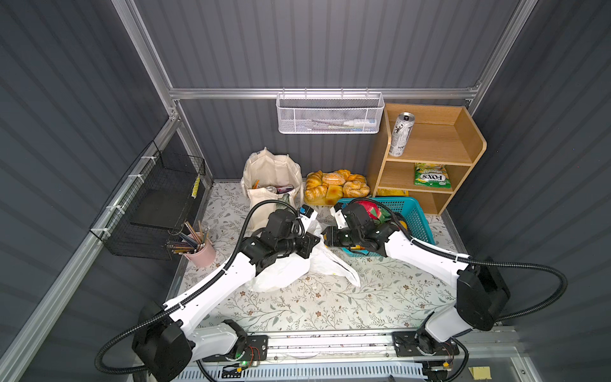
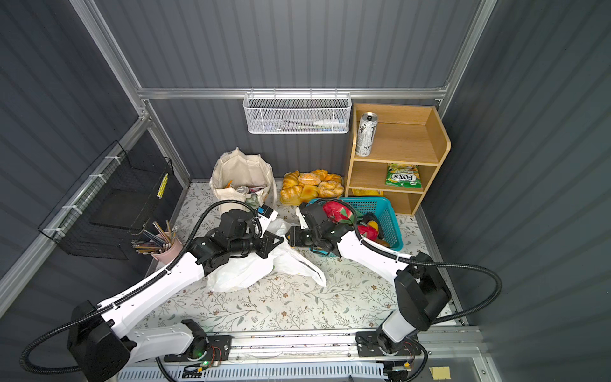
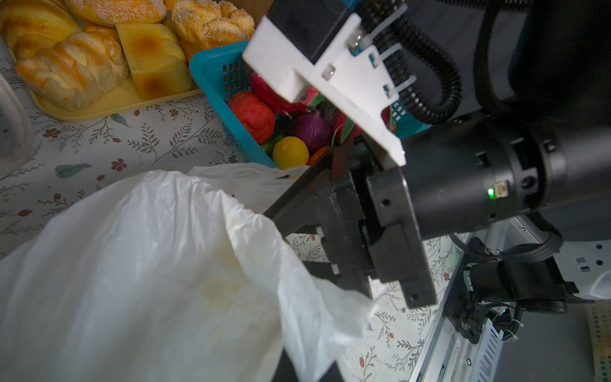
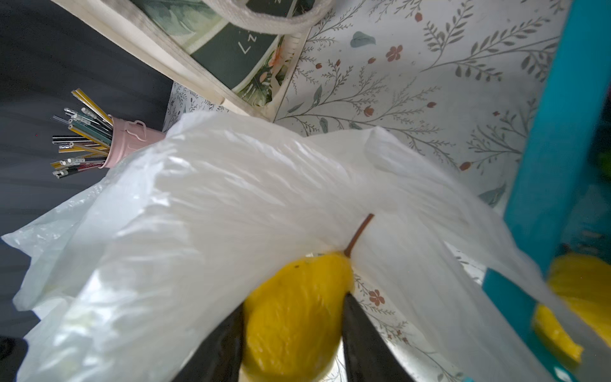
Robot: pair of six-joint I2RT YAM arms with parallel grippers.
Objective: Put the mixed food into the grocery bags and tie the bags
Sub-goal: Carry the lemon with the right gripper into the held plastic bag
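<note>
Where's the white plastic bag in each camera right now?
Both top views: white plastic bag at centre, just left of the teal basket.
Left wrist: fills the foreground, in front of the basket.
Right wrist: across the middle, behind the yellow fruit.
Shared landmark: the teal basket, in all four.

Grocery bags: two, canvas tote, white plastic bag
Baskets: three, teal, white mesh, black wire
Drink can on shelf: one
FOX'S pouch: one
Yellow pear: one
</note>
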